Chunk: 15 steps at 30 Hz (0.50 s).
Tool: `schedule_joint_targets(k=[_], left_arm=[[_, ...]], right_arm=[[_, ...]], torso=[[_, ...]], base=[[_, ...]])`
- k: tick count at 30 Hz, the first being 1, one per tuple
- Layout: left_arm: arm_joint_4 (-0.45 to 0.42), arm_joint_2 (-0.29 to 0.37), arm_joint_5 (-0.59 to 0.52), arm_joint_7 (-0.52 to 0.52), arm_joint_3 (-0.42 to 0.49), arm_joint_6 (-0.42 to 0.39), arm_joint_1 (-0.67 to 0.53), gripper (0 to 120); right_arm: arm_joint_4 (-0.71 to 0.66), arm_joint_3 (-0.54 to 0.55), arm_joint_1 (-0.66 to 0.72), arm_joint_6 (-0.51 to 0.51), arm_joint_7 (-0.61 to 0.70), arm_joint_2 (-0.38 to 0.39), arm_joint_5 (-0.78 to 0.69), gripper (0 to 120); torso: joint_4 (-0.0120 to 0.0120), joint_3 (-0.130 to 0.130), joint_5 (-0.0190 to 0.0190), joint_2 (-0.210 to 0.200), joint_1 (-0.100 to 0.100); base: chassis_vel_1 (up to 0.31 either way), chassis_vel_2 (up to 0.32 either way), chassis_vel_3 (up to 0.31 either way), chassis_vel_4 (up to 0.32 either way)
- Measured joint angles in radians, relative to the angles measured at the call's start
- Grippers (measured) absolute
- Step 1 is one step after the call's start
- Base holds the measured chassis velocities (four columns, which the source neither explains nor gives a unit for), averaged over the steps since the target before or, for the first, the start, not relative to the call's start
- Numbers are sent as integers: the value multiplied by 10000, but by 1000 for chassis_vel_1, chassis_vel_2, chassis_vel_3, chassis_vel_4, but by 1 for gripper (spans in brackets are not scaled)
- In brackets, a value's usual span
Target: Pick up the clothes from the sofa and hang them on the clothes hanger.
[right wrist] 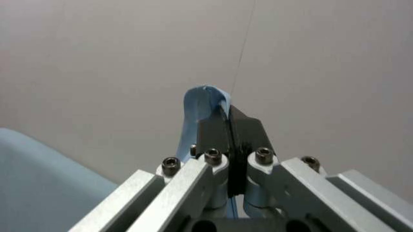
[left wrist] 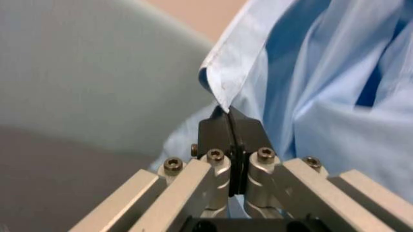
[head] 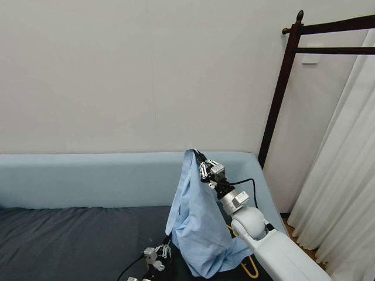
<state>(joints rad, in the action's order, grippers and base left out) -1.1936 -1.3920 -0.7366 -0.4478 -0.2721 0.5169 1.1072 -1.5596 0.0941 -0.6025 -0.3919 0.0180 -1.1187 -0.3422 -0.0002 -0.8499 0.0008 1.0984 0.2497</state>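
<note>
**Shirt up off the sofa, rack yet to reach**

Has the light blue shirt [head: 196, 228] lifted off the sofa [head: 88, 175], draped in one long fold from its high point down to just above the dark seat cushion [head: 64, 240]. Pinches the top fold in the right gripper [head: 200, 158], raised in front of the pale backrest. Shows, in the right wrist view, black pads [right wrist: 248, 130] pressed together with a small loop of cloth standing up between them. Nips a lower hem edge in the left gripper [head: 164, 249], low over the seat, jaws closed flat on a corner of fabric in the left wrist view. Leaves a yellow loop [head: 253, 270] peeking out below the shirt's tail, perhaps a plastic hanger; too little visible to say.

Places the dark wooden clothes rack [head: 281, 88] off to the right beyond the sofa's end, well apart from the shirt and just beside the white curtain [head: 345, 187].

Reads as the carry stage: garment secured, hanging not begun. To do it well:

- Hold both pinches firm; so thin a bite of cloth probably slips under a jerk.
- Spread the two grips apart to open a flat span before the approach.
- Raise the tail clear of the sofa's end before swinging right.
- Bring the span above the top bar [head: 334, 26], then lower across it.
- Steer clear of the curtain.
</note>
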Motion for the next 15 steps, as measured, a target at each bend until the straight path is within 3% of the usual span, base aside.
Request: schedule_joint_targets(k=[4,6,7,11,12,15], left_arm=[[-1871,969,-190,73,-523,238,229,0],[-2204,1131,-230,124,-587,240,257,0],[-3328,1693,-460,537,-788,169,314,0],[-5720,3328,-1207,2288,-1239,-452,81,0],[-5720,3328,-1207,2288,-1239,-452,81,0],[-7074,4950,-1999,3208,-1711,-967,-549,0]], right_arm=[[-356,6,180,132,255,152,-344,0],[-459,14,247,194,286,182,-415,0],[-670,-6,385,338,361,265,-515,0],[-1149,-177,814,715,688,485,-497,0],[-1149,-177,814,715,688,485,-497,0],[-1501,-220,1437,1021,1144,751,-425,0]], torso=[[-1,1,-1,0,0],[2,1,-1,-1,0],[2,1,-2,0,0],[1,1,-1,0,0],[1,1,-1,0,0],[-1,1,-2,0,0]], base=[[0,0,0,0],[0,0,0,0],[0,0,0,0],[0,0,0,0],[0,0,0,0],[0,0,0,0]])
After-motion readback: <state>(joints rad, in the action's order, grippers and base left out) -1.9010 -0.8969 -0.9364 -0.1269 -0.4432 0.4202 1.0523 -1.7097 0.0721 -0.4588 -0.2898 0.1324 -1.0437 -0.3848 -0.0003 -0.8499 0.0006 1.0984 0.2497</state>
